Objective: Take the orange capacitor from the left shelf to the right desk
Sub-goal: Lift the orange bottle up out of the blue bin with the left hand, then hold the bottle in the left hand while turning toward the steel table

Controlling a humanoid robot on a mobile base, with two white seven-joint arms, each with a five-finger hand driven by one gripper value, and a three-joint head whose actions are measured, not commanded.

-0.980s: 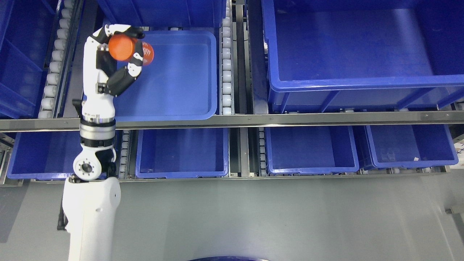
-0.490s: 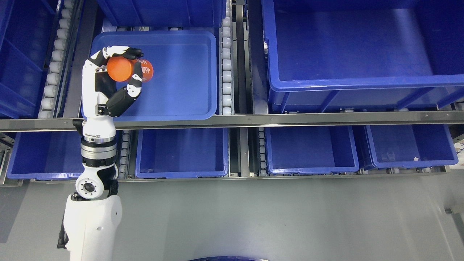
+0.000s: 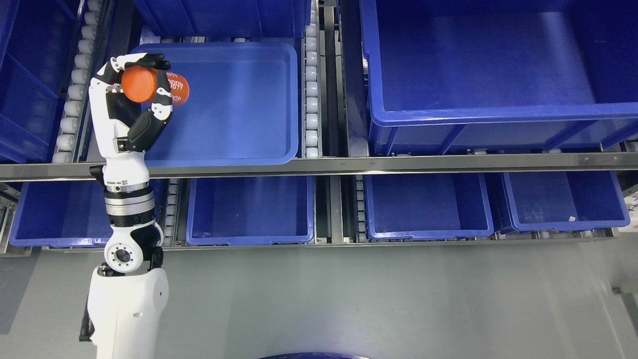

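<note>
An orange capacitor [image 3: 149,86], a short cylinder with white print on its side, is held in my left hand [image 3: 144,80]. The hand's black-tipped fingers [image 3: 152,61] curl over its top and its thumb presses from below. Hand and capacitor hang above the left edge of a shallow blue tray [image 3: 234,99] on the upper shelf. My left arm rises from the bottom left of the head view. The right arm does not show.
A steel shelf rail [image 3: 349,164] crosses the view. A large deep blue bin [image 3: 488,114] stands at upper right. Below the rail sit several blue bins [image 3: 249,209]. Roller tracks [image 3: 311,89] run between bins. Grey floor [image 3: 374,299] fills the bottom.
My left hand, still holding the capacitor, drew down toward the rail, then moved left to the tray's left edge. The camera has not moved.
</note>
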